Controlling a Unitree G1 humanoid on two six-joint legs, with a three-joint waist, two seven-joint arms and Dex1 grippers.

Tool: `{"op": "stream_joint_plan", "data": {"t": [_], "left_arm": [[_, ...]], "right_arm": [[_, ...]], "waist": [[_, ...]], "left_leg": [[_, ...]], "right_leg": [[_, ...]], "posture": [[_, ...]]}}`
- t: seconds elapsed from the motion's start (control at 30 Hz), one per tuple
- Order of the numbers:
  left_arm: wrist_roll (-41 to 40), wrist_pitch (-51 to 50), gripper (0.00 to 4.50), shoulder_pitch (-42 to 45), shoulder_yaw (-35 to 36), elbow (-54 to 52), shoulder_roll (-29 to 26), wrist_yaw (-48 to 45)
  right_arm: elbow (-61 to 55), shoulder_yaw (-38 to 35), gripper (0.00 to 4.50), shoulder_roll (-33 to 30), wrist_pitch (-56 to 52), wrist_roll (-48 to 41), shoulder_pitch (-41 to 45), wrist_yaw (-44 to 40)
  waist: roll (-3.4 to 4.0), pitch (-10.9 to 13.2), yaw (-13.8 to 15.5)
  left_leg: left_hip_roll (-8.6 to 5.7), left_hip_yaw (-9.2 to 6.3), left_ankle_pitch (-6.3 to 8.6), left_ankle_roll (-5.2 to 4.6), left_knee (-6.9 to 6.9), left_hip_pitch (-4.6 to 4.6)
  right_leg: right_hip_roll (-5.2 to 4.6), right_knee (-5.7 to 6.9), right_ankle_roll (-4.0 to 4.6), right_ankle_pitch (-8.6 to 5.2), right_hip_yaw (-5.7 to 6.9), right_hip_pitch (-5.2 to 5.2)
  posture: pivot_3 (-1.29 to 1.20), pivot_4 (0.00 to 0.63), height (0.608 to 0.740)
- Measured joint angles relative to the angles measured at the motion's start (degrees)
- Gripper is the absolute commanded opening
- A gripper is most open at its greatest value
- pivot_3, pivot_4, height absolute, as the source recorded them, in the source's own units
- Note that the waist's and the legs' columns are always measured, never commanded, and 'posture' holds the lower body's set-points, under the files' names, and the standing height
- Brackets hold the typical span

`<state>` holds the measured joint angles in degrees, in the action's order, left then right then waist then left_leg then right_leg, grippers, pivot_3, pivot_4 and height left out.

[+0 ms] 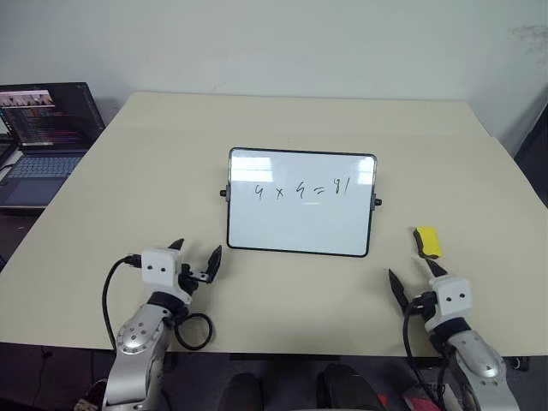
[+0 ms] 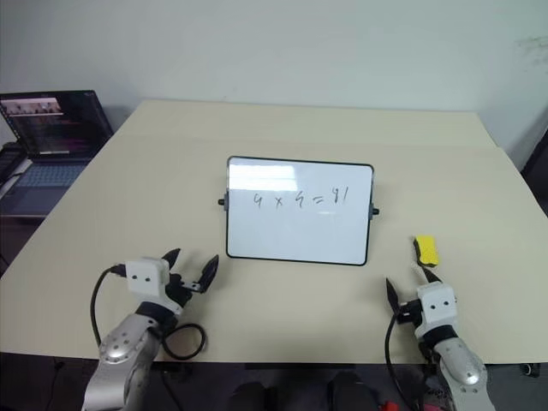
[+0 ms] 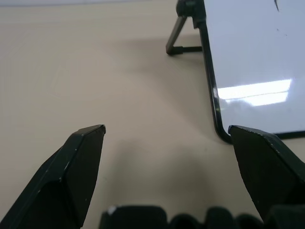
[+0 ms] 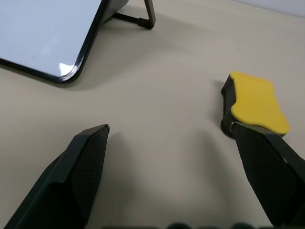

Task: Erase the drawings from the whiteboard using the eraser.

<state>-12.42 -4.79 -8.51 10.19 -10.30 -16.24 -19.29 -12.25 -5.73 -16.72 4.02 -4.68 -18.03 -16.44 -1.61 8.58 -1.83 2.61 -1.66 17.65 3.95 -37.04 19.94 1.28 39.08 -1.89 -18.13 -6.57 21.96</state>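
The whiteboard (image 1: 300, 224) stands propped on the beige table, tilted back, with the drawings (image 1: 300, 190), a short row of digits and maths signs, across its upper half. The eraser (image 1: 427, 241), a yellow block with a dark underside, lies on the table to the right of the board. My right gripper (image 1: 410, 267) hovers open just before the eraser (image 4: 255, 102), whose near end sits by the tip of one finger. My left gripper (image 1: 198, 248) is open with nothing in it, a little short of the board's lower left corner (image 3: 220, 131).
An open dark laptop (image 1: 43, 137) sits past the table's left edge. The beige table (image 1: 128, 171) stretches wide around the board, with a pale wall behind it. A black cable (image 1: 193, 330) loops by my left wrist.
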Motion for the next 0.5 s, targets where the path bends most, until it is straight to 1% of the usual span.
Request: {"op": "stream_joint_plan", "data": {"t": [0.13, 0.23, 0.37, 0.5], "left_arm": [[0.3, 2.0, 4.5, 0.1, 0.1, 1.6, -0.4, -0.5], [-0.3, 2.5, 4.5, -0.2, 1.6, 2.7, -0.5, -0.5], [-1.5, 2.8, 4.5, -1.0, 3.3, 2.7, -2.0, -2.1], [-2.9, 2.9, 4.5, -2.4, 5.1, 2.7, -2.6, -2.9]], "right_arm": [[-0.5, 0.0, 4.46, 0.0, -1.2, -0.2, 0.2, -0.2], [-1.9, 0.4, 4.46, 0.3, -2.4, -0.1, -0.1, 0.0], [-4.7, 2.9, 4.46, 1.1, -3.2, 0.2, -0.7, 0.0], [-4.8, 4.6, 4.46, 1.8, -3.2, 0.8, -0.5, 0.2]], "waist": [[0.01, 0.0, 0.0], [0.0, 0.0, 0.0], [0.0, 0.0, 0.0], [0.0, 0.0, 0.0]], "left_leg": [[-0.01, 0.02, 0.0, 0.0, -0.01, -0.03], [0.0, 0.01, 0.0, 0.0, 0.0, -0.01], [0.01, 0.02, 0.0, 0.0, 0.01, -0.01], [0.01, 0.01, 0.0, 0.0, 0.0, 0.0]], "right_leg": [[0.0, 0.01, 0.0, 0.0, -0.01, 0.0], [0.01, 0.0, 0.0, 0.0, 0.0, 0.01], [0.0, 0.0, 0.0, 0.0, 0.0, 0.02], [-0.01, -0.01, 0.0, 0.0, 0.01, 0.02]], "posture": [[0.0, 0.15, 0.74], [0.0, 0.15, 0.74], [0.0, 0.15, 0.74], [0.0, 0.15, 0.74]]}}
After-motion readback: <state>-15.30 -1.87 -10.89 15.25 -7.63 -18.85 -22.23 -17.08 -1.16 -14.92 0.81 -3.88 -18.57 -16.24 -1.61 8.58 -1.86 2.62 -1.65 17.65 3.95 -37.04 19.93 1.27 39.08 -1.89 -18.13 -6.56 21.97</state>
